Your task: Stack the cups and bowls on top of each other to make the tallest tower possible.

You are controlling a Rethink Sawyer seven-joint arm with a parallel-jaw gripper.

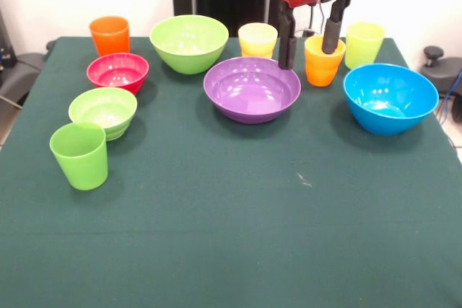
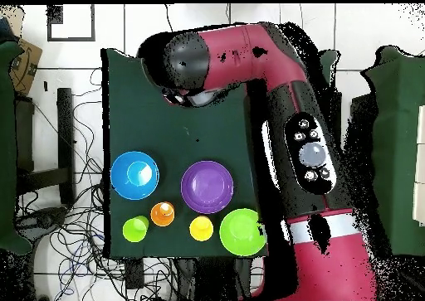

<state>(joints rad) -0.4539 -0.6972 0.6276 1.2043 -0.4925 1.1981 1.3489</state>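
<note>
Dark green cloth covers the tabletop, matte under glossy plastic. I see my gripper with fingers spread open: one dark finger hangs high in front of the orange-yellow cup, the other hangs beside the shallow purple bowl. Nothing is stacked. Overhead, my arm hides the leftmost pieces.

Bowl lies at frame centre, cups upper right; more bowls and cups at left.
</note>
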